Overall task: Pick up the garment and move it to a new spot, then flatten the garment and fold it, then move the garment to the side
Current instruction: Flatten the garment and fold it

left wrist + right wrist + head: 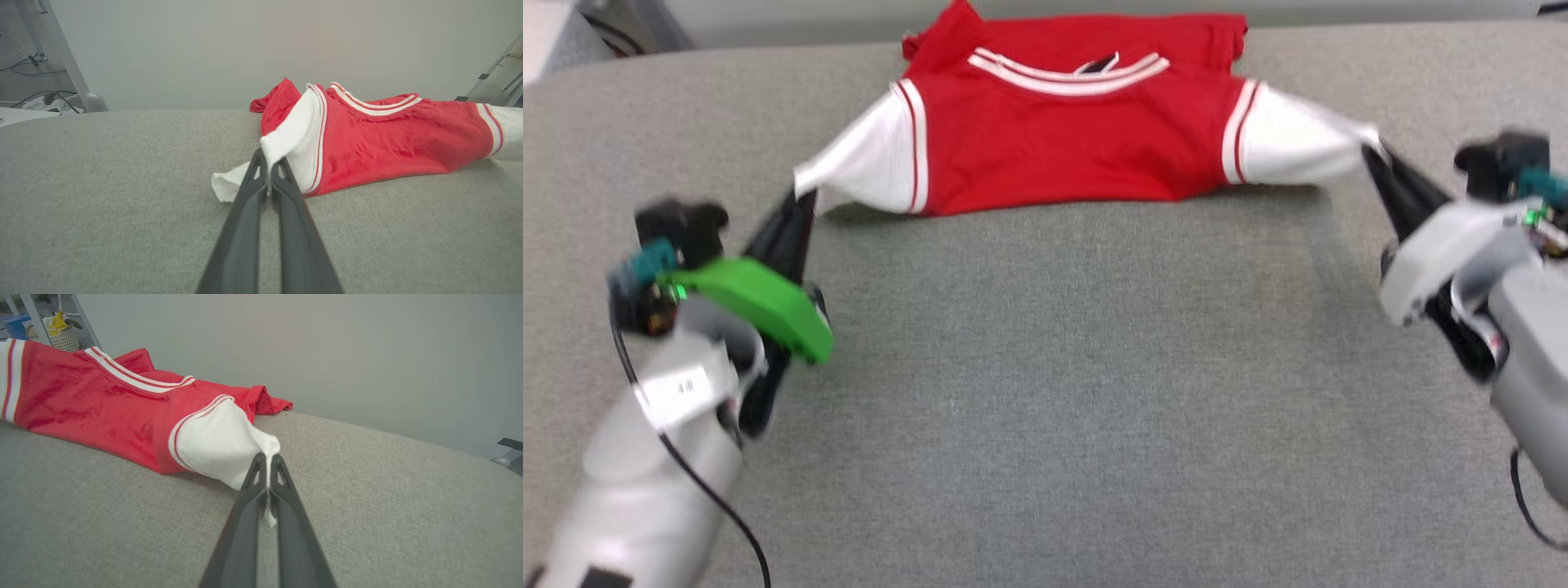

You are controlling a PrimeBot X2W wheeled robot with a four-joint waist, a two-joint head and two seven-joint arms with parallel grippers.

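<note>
Jersey [1062, 155] spread at far edge of grey table [1045, 367], collar up. Left gripper [803, 198] clamps left sleeve [866, 163] tip, toward table's left; right gripper [1370, 151] clamps right sleeve [1298, 147] tip, toward table's right.

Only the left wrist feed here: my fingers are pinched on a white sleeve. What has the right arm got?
Observer: The right gripper is shut on the tip of the other white sleeve, with a sliver of fabric hanging between its fingers.
Operator: Is it spread out between the arms?
Observer: In the head view the garment lies with both sleeves drawn outward and its red body across the far part of the grey surface.
Operator: Any bunching on the right side?
Observer: Yes. Behind that sleeve a red fold stands up near the surface's far edge.
</note>
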